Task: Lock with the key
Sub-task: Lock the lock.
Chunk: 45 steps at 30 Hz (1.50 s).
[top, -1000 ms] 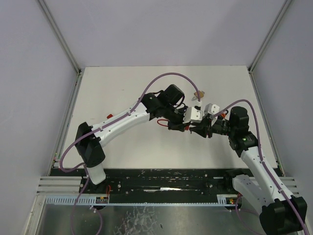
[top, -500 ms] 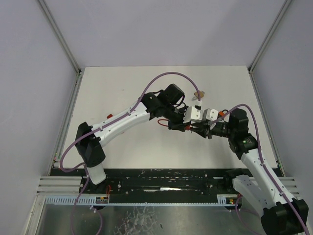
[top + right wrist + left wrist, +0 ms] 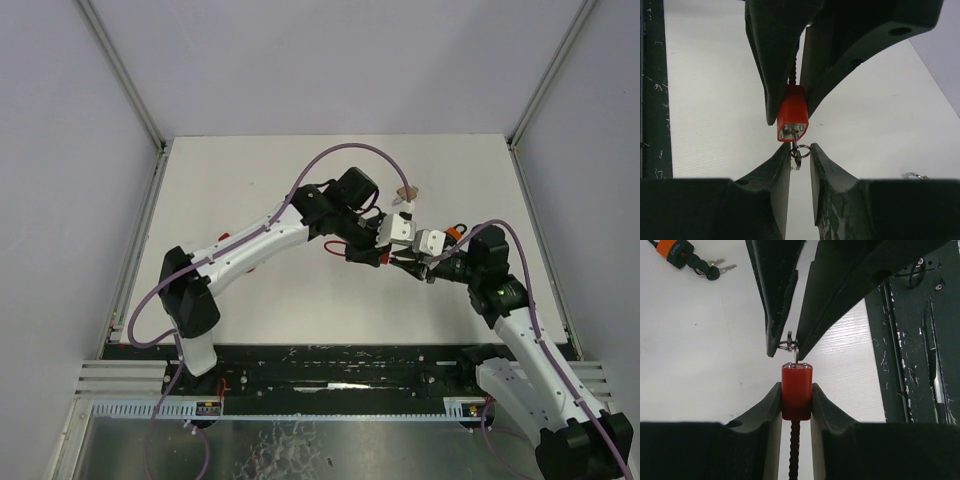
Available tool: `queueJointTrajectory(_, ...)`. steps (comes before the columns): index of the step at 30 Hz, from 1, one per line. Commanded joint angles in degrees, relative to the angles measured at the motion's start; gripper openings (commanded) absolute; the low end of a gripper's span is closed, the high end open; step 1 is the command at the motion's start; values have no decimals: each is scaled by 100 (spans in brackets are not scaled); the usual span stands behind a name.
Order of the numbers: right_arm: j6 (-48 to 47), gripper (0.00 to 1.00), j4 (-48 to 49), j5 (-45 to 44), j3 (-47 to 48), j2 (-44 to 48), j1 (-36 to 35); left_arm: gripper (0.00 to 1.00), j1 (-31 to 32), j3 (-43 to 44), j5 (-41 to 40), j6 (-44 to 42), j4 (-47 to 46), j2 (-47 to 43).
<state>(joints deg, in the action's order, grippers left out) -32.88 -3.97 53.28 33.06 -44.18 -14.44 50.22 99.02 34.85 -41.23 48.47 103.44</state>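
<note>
My left gripper (image 3: 796, 386) is shut on a small red lock (image 3: 796, 390), its dark twisted cable running back between the fingers. The lock's metal face points at my right gripper (image 3: 800, 148). A silver key (image 3: 794, 148) sticks out of that face, with a key ring (image 3: 801, 151) on it. My right gripper's fingers are pinched on the key and ring, just off the lock (image 3: 792, 114). In the top view both grippers, left (image 3: 392, 258) and right (image 3: 414, 266), meet tip to tip above the table's middle right.
An orange lock with black keys (image 3: 677, 250) lies on the white table, seen behind the right wrist in the top view (image 3: 455, 232). A small beige tagged item (image 3: 407, 192) lies farther back. The dark base rail (image 3: 330, 365) runs along the near edge.
My right gripper has turned slightly in place, its fingertips still meeting the left gripper's. The left arm has shifted slightly back.
</note>
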Motion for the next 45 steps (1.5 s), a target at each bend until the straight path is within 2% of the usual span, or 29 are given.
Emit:
queueJointTrajectory(1, -300, 26, 356, -70, -82, 150, -253, 0, 113, 293, -23, 170, -255, 192)
queueJointTrajectory(3, -85, 23, 523, 13, -125, 200, -253, 0, 118, 308, -22, 164, -263, 209)
queueJointTrajectory(7, 91, 1, 473, 259, -11, 175, -243, 0, 107, 303, 24, 140, -276, 162)
queueJointTrajectory(8, 93, 0, 449, 296, 0, 173, -244, 0, 105, 302, 30, 141, -272, 144)
queueJointTrajectory(16, 370, 0, 618, 501, -106, 298, -146, 0, -8, 84, 327, 113, -460, -61)
queueJointTrajectory(21, 465, 0, 777, 578, -194, 456, -57, 0, -287, -397, 1076, 213, -967, -401)
queueJointTrajectory(25, 502, 0, 615, 852, -39, 403, 0, 0, -355, -494, 1615, 247, -1024, -382)
queueJointTrajectory(28, 683, 0, 556, 661, 25, 344, 149, 0, -311, -631, 1452, 406, -1217, -422)
queueJointTrajectory(30, 951, 0, 671, 649, -23, 300, 269, 0, -188, -819, 968, 497, -1443, -551)
queueJointTrajectory(35, 1081, 4, 916, 1053, -200, 401, 356, 0, 65, -1108, 27, 222, -1636, -880)
queueJointTrajectory(36, 1216, 7, 1032, 1039, -246, 446, 388, 0, 71, -1181, -3, 171, -1691, -948)
queueJointTrajectory(38, 1514, 21, 1232, 1159, -325, 466, 447, 0, 72, -1336, 31, 86, -1833, -1099)
queueJointTrajectory(41, 1663, 36, 1302, 1374, -361, 554, 560, 0, 76, -1451, 113, 61, -1921, -1263)
queueJointTrajectory(45, 1937, 40, 1455, 1556, -346, 754, 669, 0, 77, -1495, 60, 157, -1929, -1313)
